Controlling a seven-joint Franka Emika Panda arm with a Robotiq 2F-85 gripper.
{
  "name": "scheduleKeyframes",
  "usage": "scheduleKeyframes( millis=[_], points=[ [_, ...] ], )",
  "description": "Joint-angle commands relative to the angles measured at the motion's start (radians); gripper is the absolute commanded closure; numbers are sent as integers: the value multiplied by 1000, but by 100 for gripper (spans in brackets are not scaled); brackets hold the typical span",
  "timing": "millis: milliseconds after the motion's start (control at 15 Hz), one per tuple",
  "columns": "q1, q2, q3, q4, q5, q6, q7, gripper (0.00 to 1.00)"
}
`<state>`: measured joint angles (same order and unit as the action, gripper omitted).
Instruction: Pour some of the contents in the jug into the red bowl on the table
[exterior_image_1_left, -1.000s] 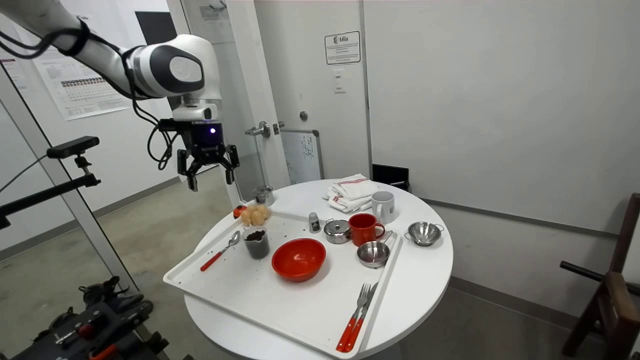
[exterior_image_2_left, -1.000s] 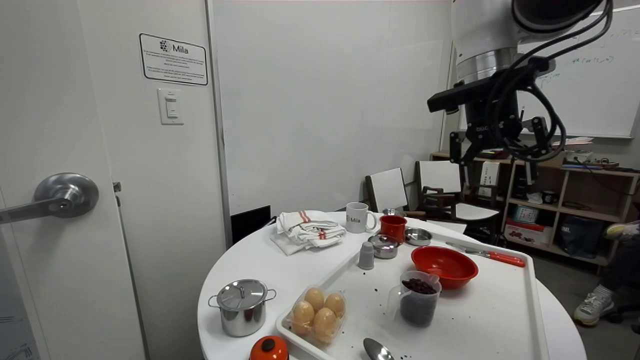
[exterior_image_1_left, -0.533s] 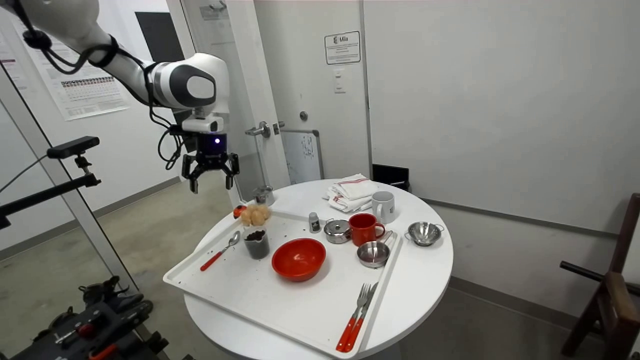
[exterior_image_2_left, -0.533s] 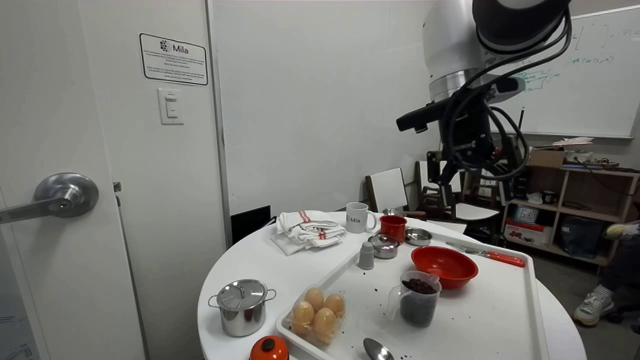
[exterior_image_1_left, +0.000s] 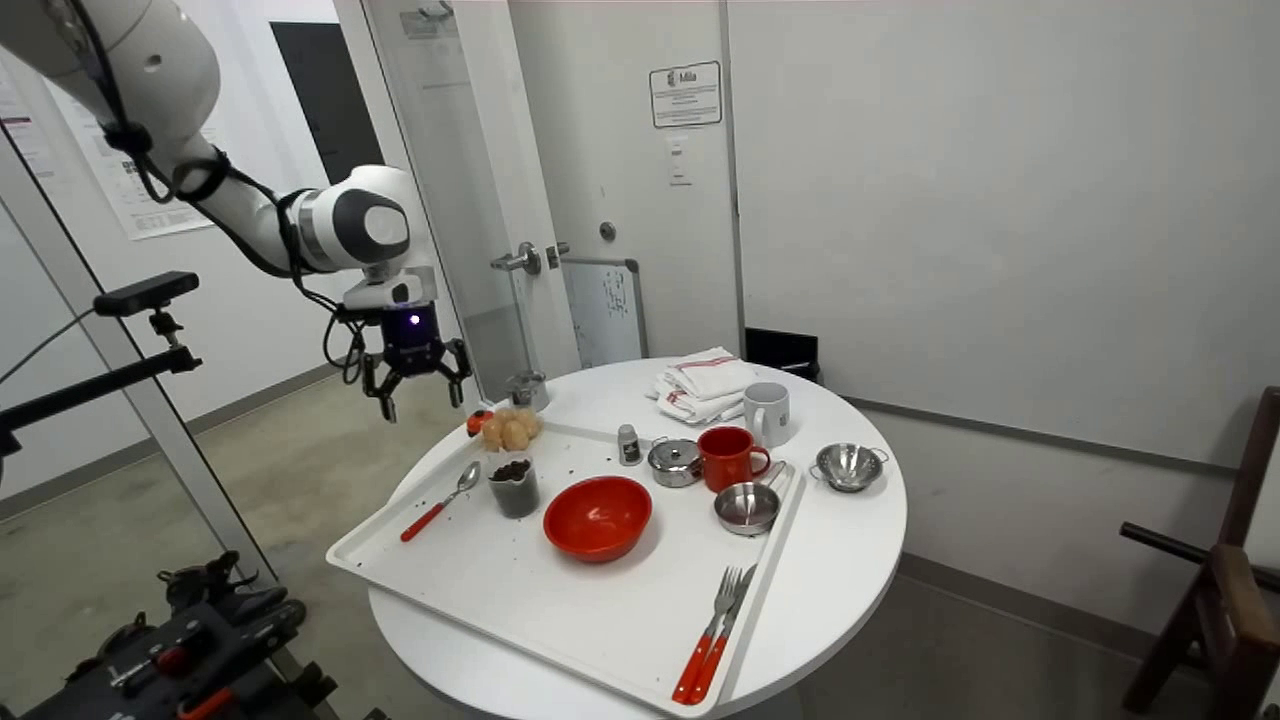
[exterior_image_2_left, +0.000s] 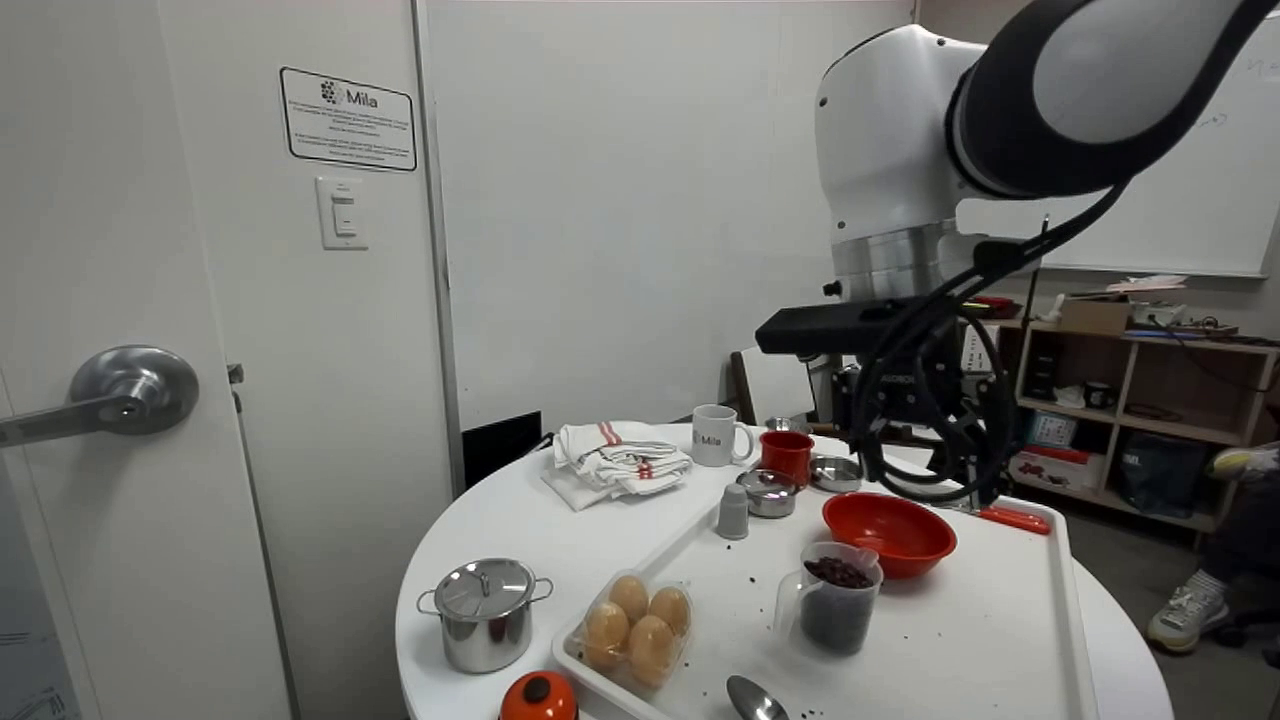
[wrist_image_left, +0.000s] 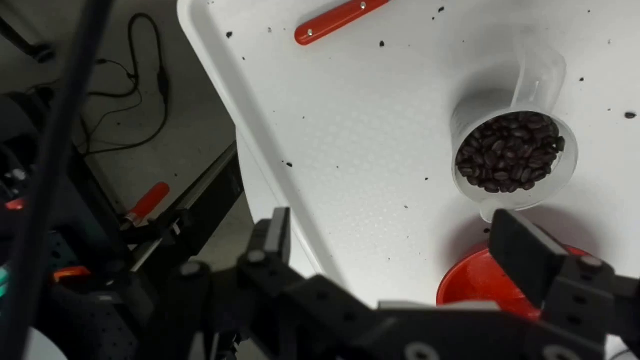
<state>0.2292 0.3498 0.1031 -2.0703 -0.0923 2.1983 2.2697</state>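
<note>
The end effector (exterior_image_1_left: 422, 402) has descended; the jug (exterior_image_1_left: 515, 495) holds beans (wrist_image_left: 507, 152).

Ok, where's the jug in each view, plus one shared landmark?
In an exterior view: jug, below and left of centre; red bowl to its right.
In an exterior view: jug, lower right; red bowl partly behind it.
In the wrist view: jug, right of centre; red bowl below it.
Shared landmark: that red bowl.

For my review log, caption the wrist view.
A jug of dark beans stands on the white tray; the open gripper partly hides the red bowl.
</note>
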Motion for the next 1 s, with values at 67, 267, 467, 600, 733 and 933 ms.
scheduleKeyframes(
  millis=[67, 267, 467, 600, 733, 933],
  points=[
    [43, 19, -27, 2, -60, 18, 82, 0],
    [58, 24, -34, 3, -84, 18, 124, 0],
    [84, 37, -76, -4, -160, 0, 248, 0],
    [97, 44, -84, -17, -220, 20, 279, 0],
    [100, 50, -81, -22, -243, 29, 307, 0],
    [103, 63, -76, -24, -233, 68, 358, 0]
  ],
)
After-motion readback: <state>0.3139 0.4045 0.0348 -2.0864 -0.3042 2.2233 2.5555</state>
